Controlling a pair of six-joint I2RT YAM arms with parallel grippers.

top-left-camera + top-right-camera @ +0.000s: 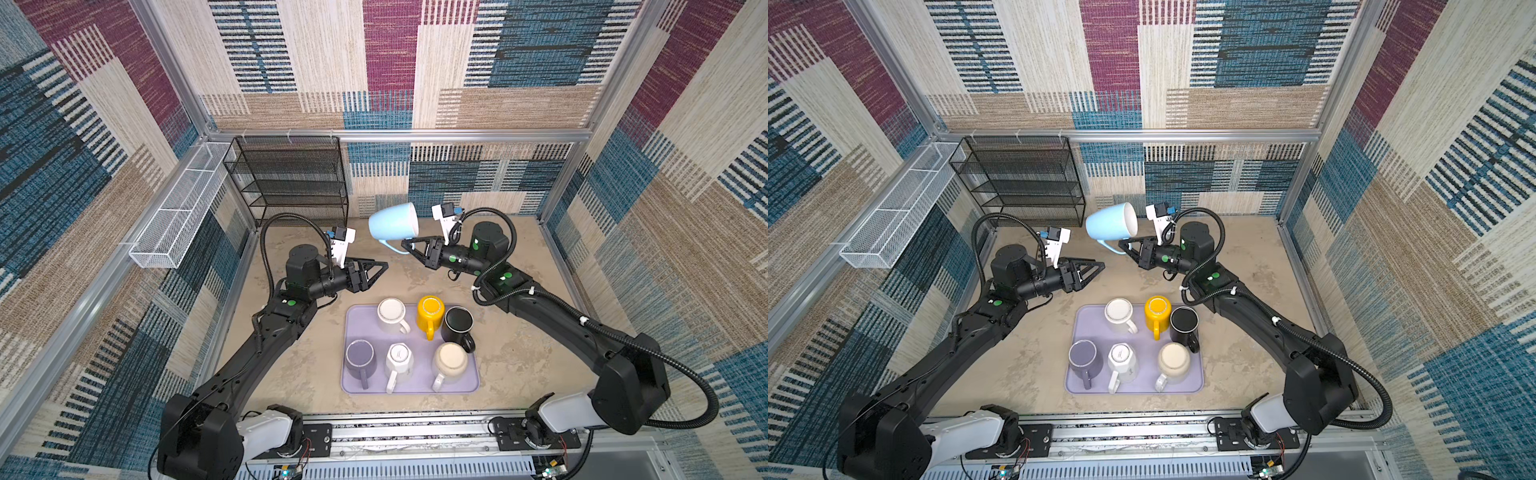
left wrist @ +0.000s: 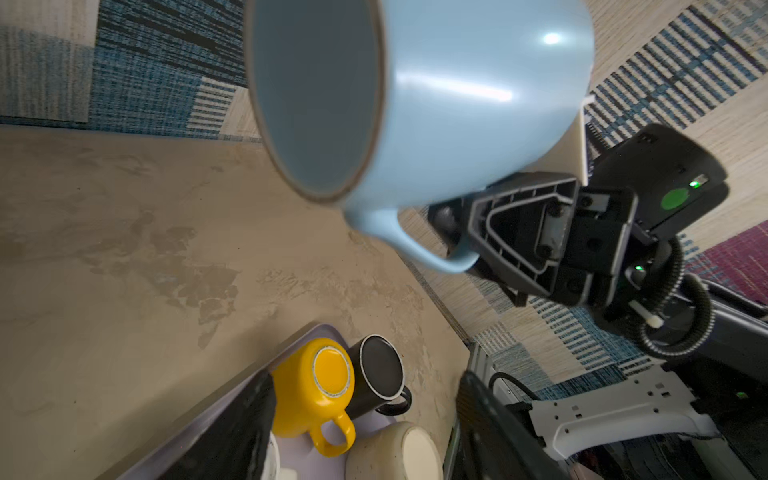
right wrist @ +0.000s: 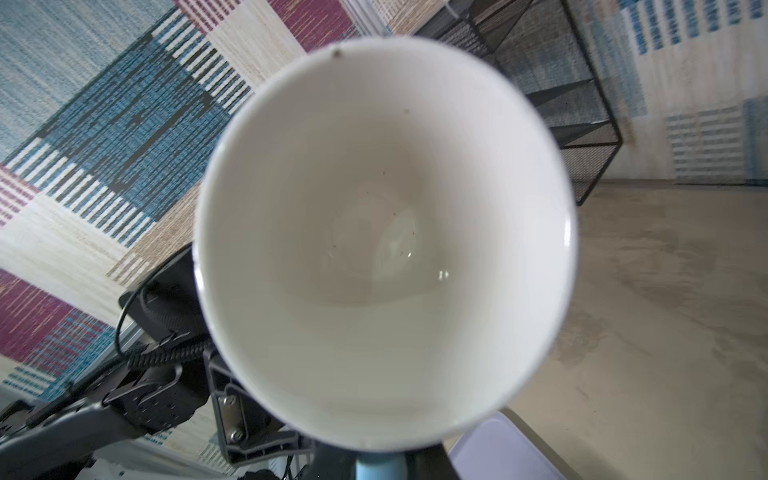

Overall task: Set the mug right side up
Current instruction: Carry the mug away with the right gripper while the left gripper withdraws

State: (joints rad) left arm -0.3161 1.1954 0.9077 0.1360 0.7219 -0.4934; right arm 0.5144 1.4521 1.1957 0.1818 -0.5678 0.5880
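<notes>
Right pincer (image 1: 409, 245) clenched on handle of blue mug (image 1: 392, 224) (tipped sideways), left pincer (image 1: 380, 266) released, arms reaching inward

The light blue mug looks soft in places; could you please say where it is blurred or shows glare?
Left wrist view: the light blue mug looms large, its rim slightly soft, with bright glare streaks on its glazed side. Right wrist view: its white inside is very close, the rim soft-edged, with tiny highlights deep down. In both top views: it is evenly lit, without strong glare.
</notes>
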